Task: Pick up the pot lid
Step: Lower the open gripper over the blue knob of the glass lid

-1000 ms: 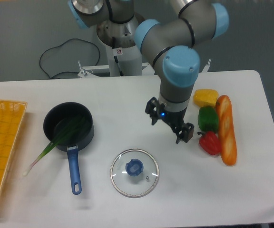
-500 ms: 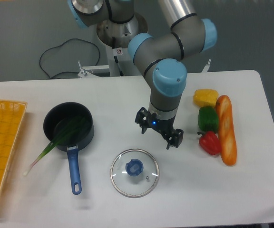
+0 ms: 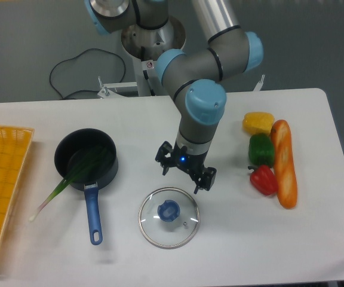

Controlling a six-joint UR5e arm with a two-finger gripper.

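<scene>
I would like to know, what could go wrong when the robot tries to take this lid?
In this view, the open pincer appears off-centre from the blue knob; descending uncorrected, a finger might press on the glass lid.

The knob looks rounded, so a shallow grip may slip.

The blue handle is beside the lid; a sideways swing could knock it.

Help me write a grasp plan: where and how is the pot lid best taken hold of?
Probably by the blue knob, from straight above: it rises near the middle of the lid, which lies knob up, so the open end effector could close on its sides.
</scene>
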